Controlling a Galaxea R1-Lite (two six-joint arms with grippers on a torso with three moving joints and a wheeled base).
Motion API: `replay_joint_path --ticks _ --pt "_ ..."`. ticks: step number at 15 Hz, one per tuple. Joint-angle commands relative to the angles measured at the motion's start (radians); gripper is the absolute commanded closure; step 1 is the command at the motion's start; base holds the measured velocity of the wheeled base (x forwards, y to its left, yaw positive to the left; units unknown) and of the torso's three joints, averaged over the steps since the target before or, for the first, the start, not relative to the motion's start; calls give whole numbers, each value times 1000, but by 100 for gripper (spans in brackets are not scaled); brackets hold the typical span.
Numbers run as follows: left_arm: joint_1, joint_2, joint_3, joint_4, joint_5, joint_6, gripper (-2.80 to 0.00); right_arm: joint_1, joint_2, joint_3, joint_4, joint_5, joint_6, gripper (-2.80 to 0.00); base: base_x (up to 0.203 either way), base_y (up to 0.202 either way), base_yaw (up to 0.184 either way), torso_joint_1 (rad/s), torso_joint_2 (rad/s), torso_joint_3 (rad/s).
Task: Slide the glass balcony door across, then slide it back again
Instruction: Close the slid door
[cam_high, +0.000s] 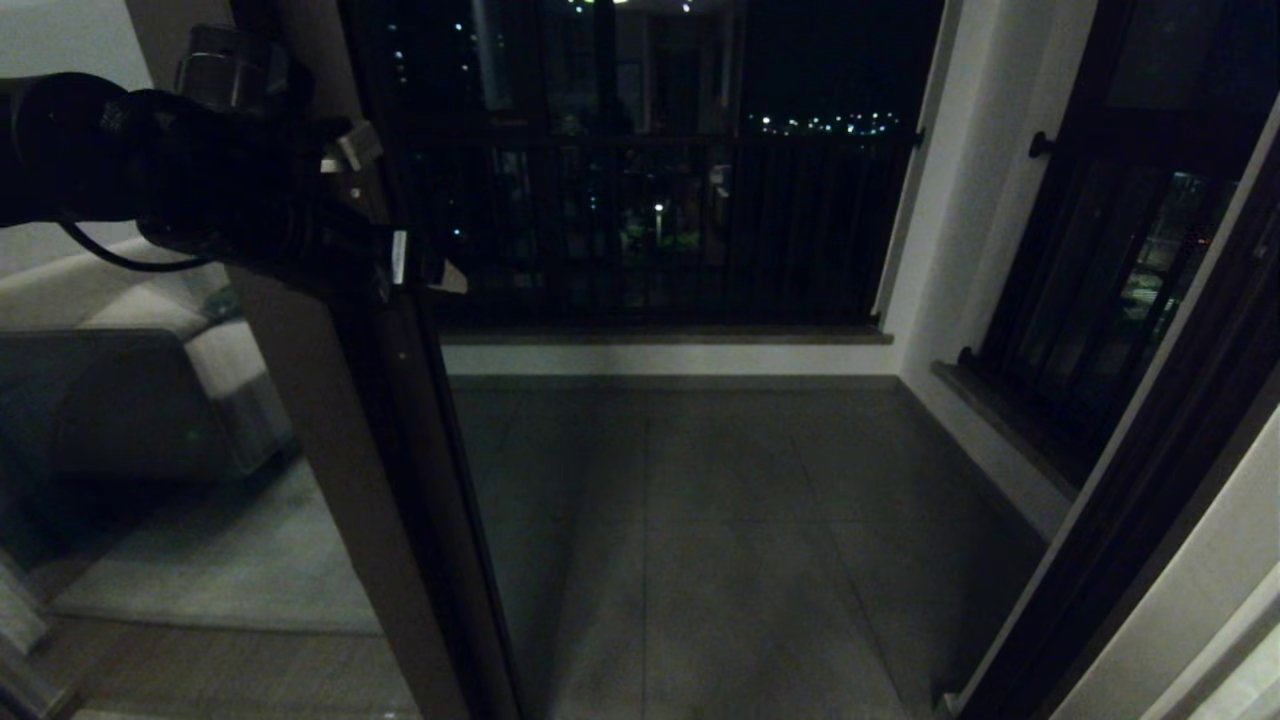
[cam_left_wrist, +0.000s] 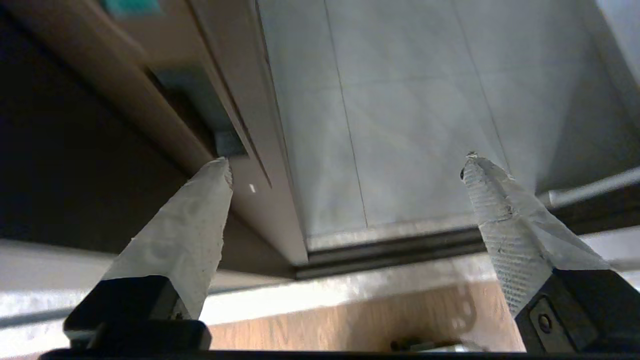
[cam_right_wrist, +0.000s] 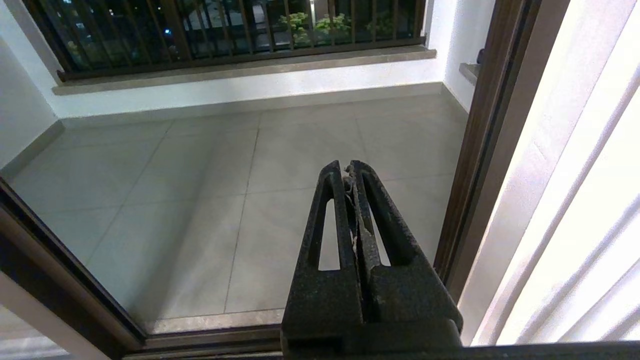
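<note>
The glass balcony door stands slid to the left, its dark brown stile bordering an open doorway onto the balcony. My left gripper is raised against that stile at upper left. It is open: one fingertip rests at the stile's edge just below a recessed slot in it, the other fingertip hangs free over the opening. Nothing is between them. My right gripper is shut and empty, held low in front of the doorway; it does not show in the head view.
Grey balcony tiles lie beyond the floor track. A dark railing closes the far side. A barred window and the brown door jamb are on the right. A sofa shows through the left glass.
</note>
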Motion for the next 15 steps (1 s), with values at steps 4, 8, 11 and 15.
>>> replay_joint_path --ticks 4,8,11,15 --pt "0 16 -2 -20 4 5 -280 0 1 0 0 0 1 0 0 0 0 0 0 0" --pt "0 32 -12 -23 6 12 -280 0 1 0 0 0 1 0 0 0 0 0 0 0" --pt "1 52 -38 -23 7 12 -280 0 1 0 0 0 1 0 0 0 0 0 0 0" --pt "0 73 -52 -23 13 12 -280 0 1 0 0 0 1 0 0 0 0 0 0 0"
